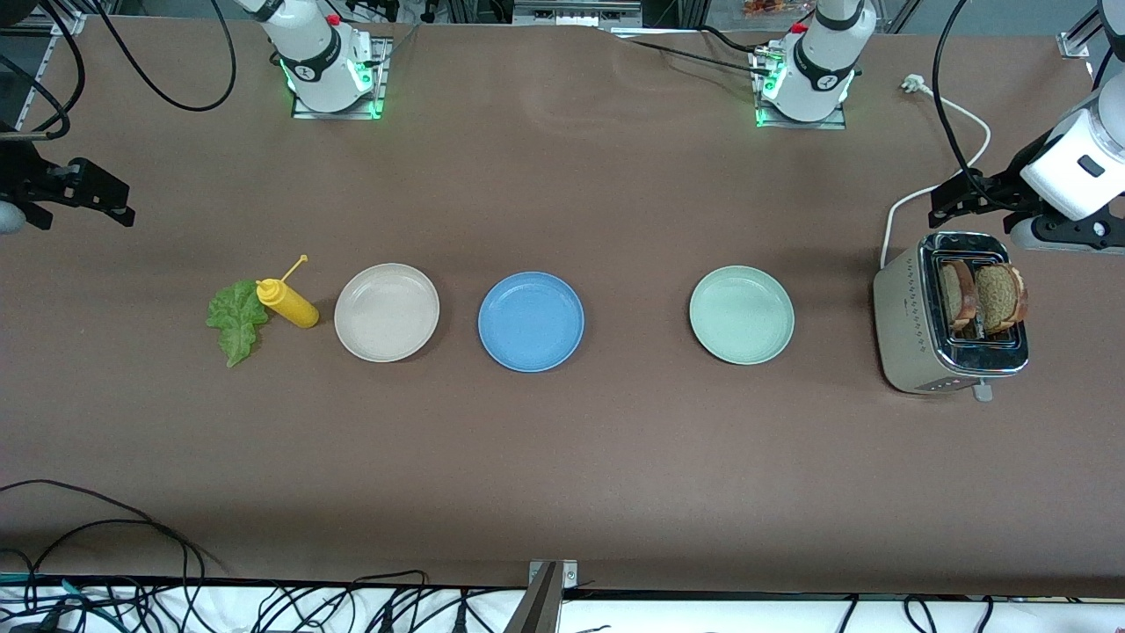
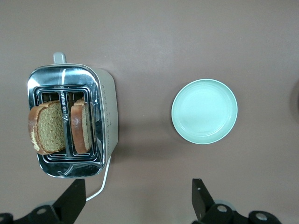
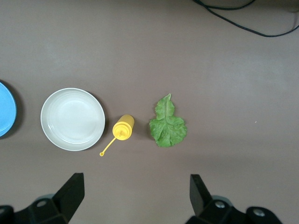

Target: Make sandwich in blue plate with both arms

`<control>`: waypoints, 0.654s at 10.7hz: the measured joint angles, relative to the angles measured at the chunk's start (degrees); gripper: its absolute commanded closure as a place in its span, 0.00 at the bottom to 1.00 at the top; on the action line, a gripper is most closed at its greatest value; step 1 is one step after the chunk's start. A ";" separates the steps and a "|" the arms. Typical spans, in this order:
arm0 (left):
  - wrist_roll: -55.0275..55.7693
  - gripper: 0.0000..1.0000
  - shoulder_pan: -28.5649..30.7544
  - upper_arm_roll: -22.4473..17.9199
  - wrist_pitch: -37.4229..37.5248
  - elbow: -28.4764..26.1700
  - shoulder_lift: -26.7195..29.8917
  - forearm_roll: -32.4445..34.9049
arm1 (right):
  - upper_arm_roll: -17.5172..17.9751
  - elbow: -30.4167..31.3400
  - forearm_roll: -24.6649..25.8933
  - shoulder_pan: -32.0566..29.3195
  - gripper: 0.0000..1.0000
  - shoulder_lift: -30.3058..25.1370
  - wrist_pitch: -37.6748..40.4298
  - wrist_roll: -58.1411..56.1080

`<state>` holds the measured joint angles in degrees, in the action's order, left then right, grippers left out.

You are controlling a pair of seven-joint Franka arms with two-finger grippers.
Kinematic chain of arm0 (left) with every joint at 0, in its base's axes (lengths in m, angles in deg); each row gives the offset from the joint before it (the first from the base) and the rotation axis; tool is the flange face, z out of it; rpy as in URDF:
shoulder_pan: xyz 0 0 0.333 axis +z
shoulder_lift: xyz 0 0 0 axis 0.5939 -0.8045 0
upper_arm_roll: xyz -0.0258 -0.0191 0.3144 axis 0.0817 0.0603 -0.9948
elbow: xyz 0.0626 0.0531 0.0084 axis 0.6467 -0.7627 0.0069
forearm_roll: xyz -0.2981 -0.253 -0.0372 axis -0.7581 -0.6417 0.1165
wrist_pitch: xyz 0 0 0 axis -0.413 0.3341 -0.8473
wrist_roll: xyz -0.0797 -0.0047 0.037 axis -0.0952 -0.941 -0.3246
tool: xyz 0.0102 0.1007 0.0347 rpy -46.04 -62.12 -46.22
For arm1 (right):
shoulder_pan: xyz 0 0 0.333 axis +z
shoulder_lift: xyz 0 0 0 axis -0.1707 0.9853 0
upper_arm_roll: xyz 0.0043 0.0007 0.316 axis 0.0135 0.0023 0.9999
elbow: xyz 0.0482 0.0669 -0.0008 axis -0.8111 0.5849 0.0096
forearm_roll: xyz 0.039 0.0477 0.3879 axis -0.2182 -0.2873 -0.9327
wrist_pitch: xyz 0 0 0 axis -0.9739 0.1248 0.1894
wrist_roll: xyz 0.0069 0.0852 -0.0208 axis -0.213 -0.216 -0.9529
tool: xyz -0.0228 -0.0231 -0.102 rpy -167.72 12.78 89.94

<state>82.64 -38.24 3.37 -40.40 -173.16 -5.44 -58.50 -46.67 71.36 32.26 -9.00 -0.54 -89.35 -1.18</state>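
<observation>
While both pincers hang released and empty, nothing of the sandwich sits on the blue plate [image 1: 531, 321] yet, so the risks all lie ahead. Going from the right arm's end of the tabletop [image 1: 562, 457]: the right pincer [image 1: 66, 193] waits over bare tabletop, jaws spread. The lettuce leaf [image 1: 235, 320] lies flat and touches the yellow squeeze bottle [image 1: 286, 302], so a reach for the leaf may roll or knock that bottle into the cream plate [image 1: 387, 312] just beside it. The blue plate follows, then the mint-green plate [image 1: 742, 315]; either neighbour could be mistaken for the target. Two toast slices [image 1: 982, 296] stand in the toaster [image 1: 949, 316], the left pincer [image 1: 967, 195] open above it; tight slots could make a slice jam or crumble.
</observation>
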 measured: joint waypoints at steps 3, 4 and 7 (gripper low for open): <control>0.00 0.00 -0.09 0.01 0.00 0.00 0.00 0.00 | 0.14 -0.16 0.00 0.08 0.00 0.00 1.21 -0.04; 0.00 0.00 -0.11 0.06 0.00 0.00 0.00 0.00 | 0.24 -0.35 0.00 0.08 0.00 0.00 1.40 -0.04; 0.00 0.00 -0.03 0.02 -0.42 0.00 -0.02 0.07 | 0.24 -0.56 0.00 0.07 0.00 0.01 1.64 -0.04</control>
<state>82.64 -38.27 3.38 -40.82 -173.16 -5.47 -58.43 -46.43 70.79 32.26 -8.92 -0.53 -87.72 -1.22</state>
